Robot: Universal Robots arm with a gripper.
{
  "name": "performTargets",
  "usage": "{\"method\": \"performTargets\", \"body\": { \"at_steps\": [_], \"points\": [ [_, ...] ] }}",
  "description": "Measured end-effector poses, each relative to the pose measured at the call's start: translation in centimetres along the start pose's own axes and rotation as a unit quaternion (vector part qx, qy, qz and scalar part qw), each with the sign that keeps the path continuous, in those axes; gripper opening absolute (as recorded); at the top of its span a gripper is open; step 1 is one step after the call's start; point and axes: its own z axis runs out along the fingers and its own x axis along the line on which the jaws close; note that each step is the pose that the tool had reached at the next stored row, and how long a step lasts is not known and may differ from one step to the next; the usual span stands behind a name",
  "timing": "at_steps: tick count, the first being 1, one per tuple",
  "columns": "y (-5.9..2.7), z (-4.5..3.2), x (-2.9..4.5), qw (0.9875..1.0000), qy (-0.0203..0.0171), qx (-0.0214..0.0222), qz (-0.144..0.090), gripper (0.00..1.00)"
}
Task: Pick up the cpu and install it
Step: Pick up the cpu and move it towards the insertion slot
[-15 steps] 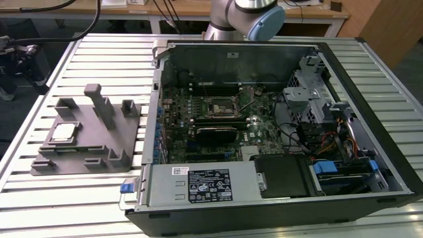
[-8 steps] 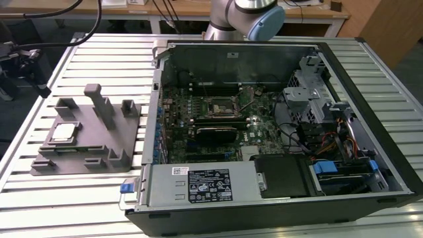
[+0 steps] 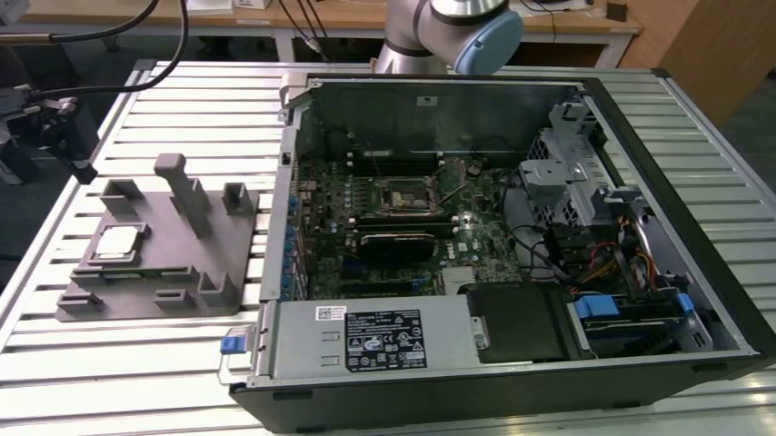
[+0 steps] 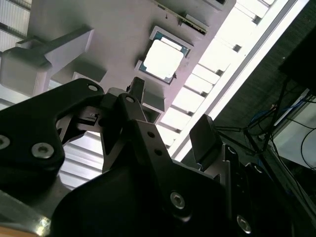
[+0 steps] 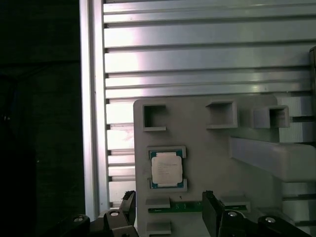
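The cpu (image 5: 166, 168) is a small square chip with a pale silver top. It lies flat in a recess of the grey plastic tray (image 5: 207, 148) and also appears in the second wrist view (image 4: 163, 60) and the exterior view (image 3: 118, 240). My gripper (image 5: 168, 213) is open and holds nothing. Its two dark fingers (image 5: 127, 207) stand on either side of the chip's line, above the tray and apart from the chip. In the second wrist view the gripper (image 4: 170, 116) hovers short of the chip. In the exterior view the gripper (image 3: 73, 154) is at the far left, over the table's edge.
An open computer case (image 3: 631, 127) lies on the slatted metal table (image 3: 182, 100), on the exterior view's right of the tray. Its motherboard shows a cpu socket (image 3: 401, 195) and a black block (image 3: 394, 245) below it. Upright posts (image 3: 184, 186) rise from the tray.
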Motion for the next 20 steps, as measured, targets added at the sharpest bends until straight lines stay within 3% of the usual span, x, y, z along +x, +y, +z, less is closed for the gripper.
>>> {"method": "performTargets", "body": {
  "at_steps": [20],
  "points": [
    [-0.02,0.33,0.00,1.0000,-0.0004,0.0029,0.000,0.64]
  ]
}}
